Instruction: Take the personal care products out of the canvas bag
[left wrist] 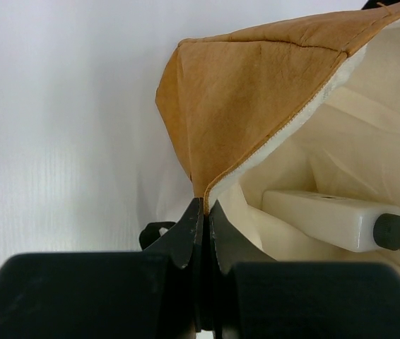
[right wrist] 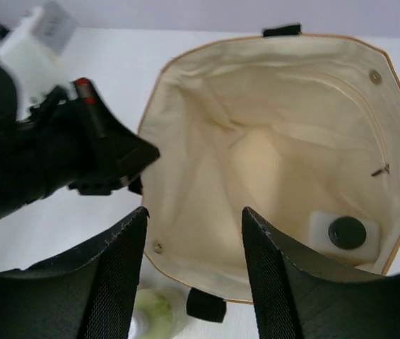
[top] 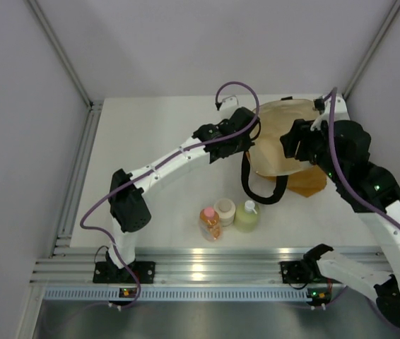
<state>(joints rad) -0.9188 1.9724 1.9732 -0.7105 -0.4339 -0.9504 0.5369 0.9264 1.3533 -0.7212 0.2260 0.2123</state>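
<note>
Left wrist view: left gripper point(left wrist: 205, 205) pinched shut on the canvas bag point(left wrist: 256, 85) rim, seemingly propping its mouth open, left arm point(top: 172, 159) stretched to the bag's left side. Right gripper point(right wrist: 193, 215): jaws apart, empty, wrist tilted down above the bag mouth, over 1 white squarish bottle point(right wrist: 345, 233) lying inside. Outside, near the bag's front: orange bottle point(top: 210, 222), cream round jar point(top: 224, 210), pale green bottle point(top: 246, 216).

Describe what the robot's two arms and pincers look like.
The left arm and right arm have white tubes between chunky black joints, each trailed by a purple cable. Small green lights glow on the right arm. The left pincer and right pincer have black wedge-shaped fingers, the right's finely ribbed inside.
</note>
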